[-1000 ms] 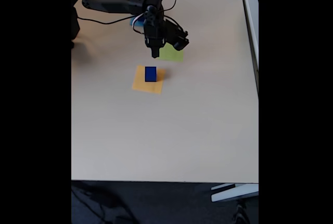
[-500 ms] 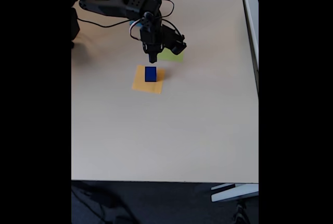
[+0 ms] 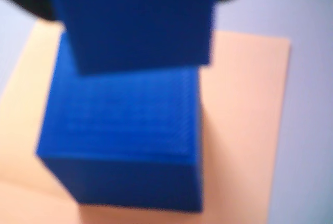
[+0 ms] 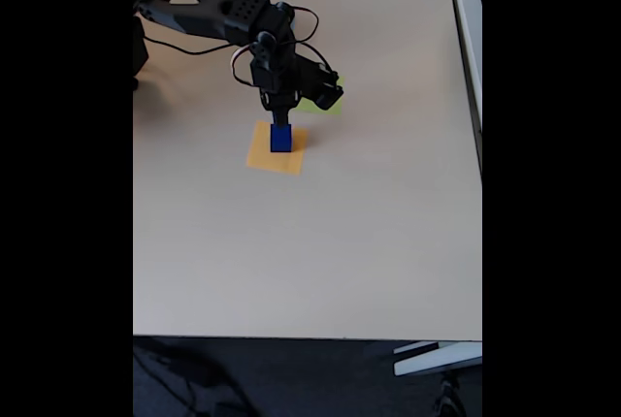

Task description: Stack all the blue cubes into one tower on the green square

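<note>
A dark-blue cube [image 3: 125,130] stands on the orange-yellow square [image 3: 244,104]. A second blue cube [image 3: 135,21] sits right over it, between the dark jaws at the top corners of the wrist view. Blur hides whether that upper cube rests on the lower one and whether the jaws press on it. In the fixed view my gripper [image 4: 280,122] points straight down onto the top of the blue cubes [image 4: 281,139] on the orange-yellow square [image 4: 262,157]. The green square [image 4: 312,106] lies just behind to the right, partly hidden by the arm.
The arm's base [image 4: 146,10] stands at the table's back left, with cables looping near the wrist. The beige table [image 4: 310,242] stretches wide and bare toward its front edge. Its right edge runs along the right side of the fixed view.
The gripper has moved level toward the table's front edge, from above the gap between the green and orange-yellow squares to the top of the blue cubes.
</note>
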